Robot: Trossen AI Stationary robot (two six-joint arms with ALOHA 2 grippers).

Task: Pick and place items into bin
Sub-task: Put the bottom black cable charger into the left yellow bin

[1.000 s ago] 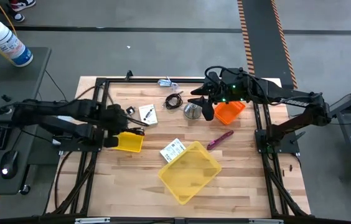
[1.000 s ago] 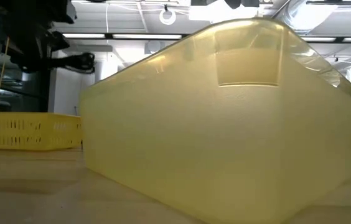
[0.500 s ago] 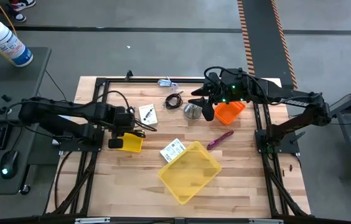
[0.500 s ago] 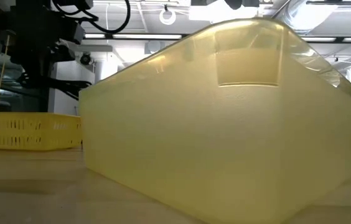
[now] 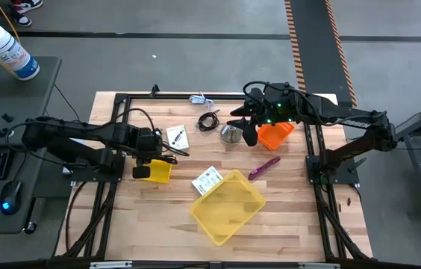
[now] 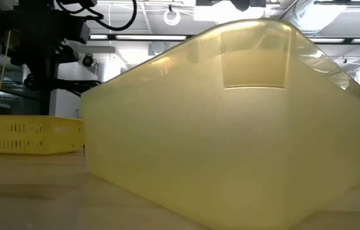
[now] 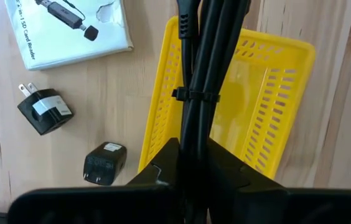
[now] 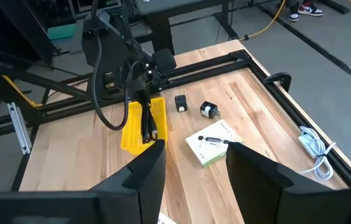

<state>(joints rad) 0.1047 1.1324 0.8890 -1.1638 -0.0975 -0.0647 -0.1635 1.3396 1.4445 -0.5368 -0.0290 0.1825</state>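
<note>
Your left gripper (image 5: 167,155) sits over the small yellow basket (image 5: 156,171) on the left side of the table (image 5: 285,217), its fingers pressed shut around a bundled black cable (image 7: 203,68) that runs out over the basket's slotted floor. Just beside the basket you have 2 black plug adapters (image 7: 46,111) on the wood, one with a white label, the other (image 7: 104,163) closer to the basket's edge, and past them the white card reader box (image 7: 70,28).

Your right gripper (image 5: 234,123) hangs near the back of the table, fingers (image 8: 259,168) spread apart with nothing between them. It is next to the orange tray (image 5: 275,135) and the silver cone-shaped metal piece (image 5: 230,134).

The large yellow bin (image 5: 228,205) stands at the table's middle front, turned at an angle; in the low view its translucent wall fills most of the picture. The white printed label card (image 5: 207,180) lies touching the bin's rim, the purple stick-like tool (image 5: 263,167) lies just beside its far corner, and the coiled black cable (image 5: 208,121) rests farther back.
</note>
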